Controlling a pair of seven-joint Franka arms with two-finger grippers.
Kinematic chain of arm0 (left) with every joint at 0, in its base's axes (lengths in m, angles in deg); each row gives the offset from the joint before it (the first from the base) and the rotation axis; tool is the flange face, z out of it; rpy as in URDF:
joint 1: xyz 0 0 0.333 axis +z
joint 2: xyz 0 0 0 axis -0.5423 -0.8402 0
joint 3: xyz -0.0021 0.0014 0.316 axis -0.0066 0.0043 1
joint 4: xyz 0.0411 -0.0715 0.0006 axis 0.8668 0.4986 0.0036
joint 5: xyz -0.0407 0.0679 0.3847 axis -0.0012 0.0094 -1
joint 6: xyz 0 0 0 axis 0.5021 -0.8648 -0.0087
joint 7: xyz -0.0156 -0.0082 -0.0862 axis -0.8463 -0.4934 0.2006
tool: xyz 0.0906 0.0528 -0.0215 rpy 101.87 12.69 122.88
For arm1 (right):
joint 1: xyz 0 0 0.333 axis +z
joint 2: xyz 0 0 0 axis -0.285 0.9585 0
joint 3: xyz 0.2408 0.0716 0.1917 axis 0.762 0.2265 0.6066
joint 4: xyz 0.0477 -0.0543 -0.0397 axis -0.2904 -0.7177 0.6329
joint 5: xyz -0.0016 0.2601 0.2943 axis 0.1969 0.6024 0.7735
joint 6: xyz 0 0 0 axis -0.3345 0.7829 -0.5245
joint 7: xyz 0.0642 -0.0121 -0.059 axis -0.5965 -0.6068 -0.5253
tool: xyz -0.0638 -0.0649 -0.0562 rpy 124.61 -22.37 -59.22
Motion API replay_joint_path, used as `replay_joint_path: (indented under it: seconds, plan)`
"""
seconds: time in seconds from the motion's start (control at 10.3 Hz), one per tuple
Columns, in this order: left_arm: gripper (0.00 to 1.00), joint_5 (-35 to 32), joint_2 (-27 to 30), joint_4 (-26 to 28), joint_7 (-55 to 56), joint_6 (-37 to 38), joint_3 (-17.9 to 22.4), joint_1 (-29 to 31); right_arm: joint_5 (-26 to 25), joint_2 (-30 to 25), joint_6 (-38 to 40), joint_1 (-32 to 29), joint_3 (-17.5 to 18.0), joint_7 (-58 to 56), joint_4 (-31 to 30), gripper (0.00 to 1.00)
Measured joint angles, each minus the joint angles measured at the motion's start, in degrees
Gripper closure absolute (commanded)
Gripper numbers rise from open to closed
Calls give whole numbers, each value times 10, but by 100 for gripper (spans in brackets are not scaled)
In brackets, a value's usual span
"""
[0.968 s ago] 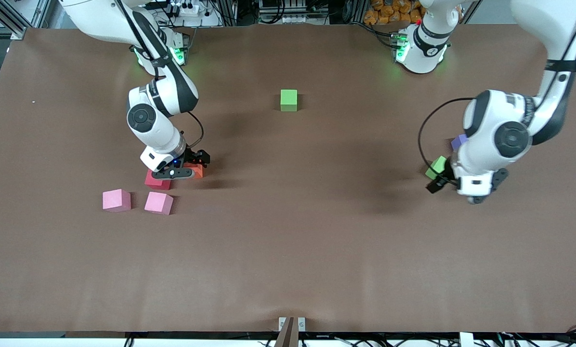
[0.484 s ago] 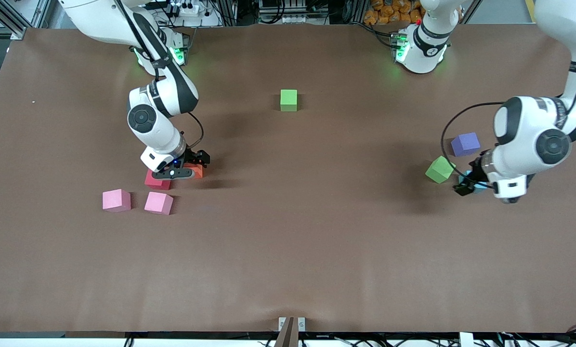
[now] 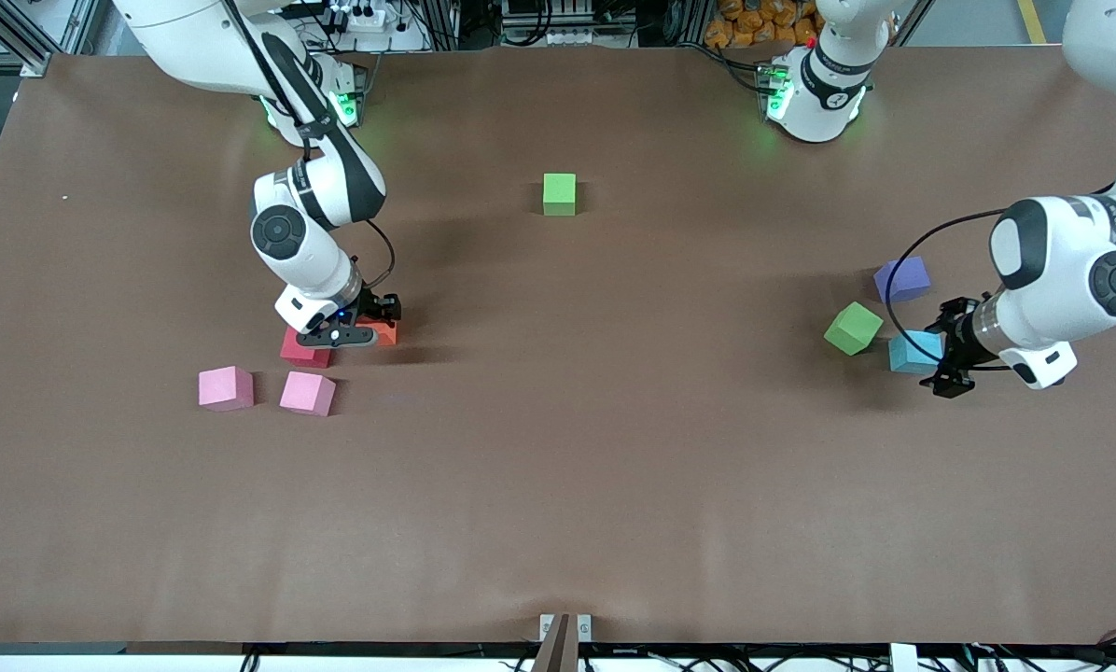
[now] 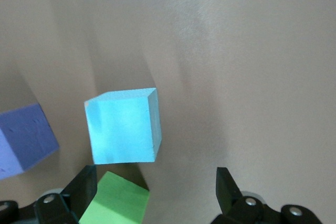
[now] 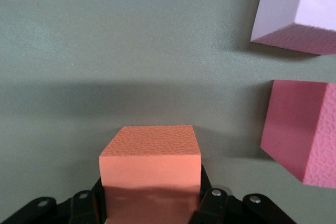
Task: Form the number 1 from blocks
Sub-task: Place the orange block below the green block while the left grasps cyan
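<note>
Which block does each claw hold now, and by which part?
Right claw grips the orange block by its two side faces. Left claw is open, holding nothing.

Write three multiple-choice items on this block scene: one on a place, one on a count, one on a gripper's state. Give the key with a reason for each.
1. Where is the cyan block?
A. beside the light pink blocks
B. at the left arm's end, near the purple block and a green block
C. in the right gripper

2. How many green blocks are on the table?
A. one
B. two
C. three

3. What is the right gripper doing?
A. shut on the orange block
B. open over bare table
C. shut on a pink block

Key: 1 B, it lies beside those two, by the open left gripper. 2 B, the other green block lies mid-table. 3 A, the right wrist view shows the fingers clamping the orange block.
</note>
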Motion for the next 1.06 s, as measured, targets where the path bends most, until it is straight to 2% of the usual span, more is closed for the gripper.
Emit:
replay_joint_path:
  seconds: [0.19, 0.48, 0.68, 0.87, 1.06]
  plan:
    - [0, -18, -22, -5, 60, -6, 4, 0, 0, 0, -2, 0, -1, 2, 0, 38]
    - [0, -92, -43, -4, 156, -6, 6, -1, 1, -2, -9, 18, -3, 49, 3, 37]
    - [0, -128, -55, -3, 192, -6, 5, -2, 1, -12, -14, 80, -19, 126, 13, 37]
    - [0, -130, -56, -2, 193, -4, 5, -2, 1, -19, -14, 165, -49, 202, 30, 37]
    - [0, -132, -54, -5, 193, 16, 5, -2, 1, -20, -12, 230, -64, 258, 42, 37]
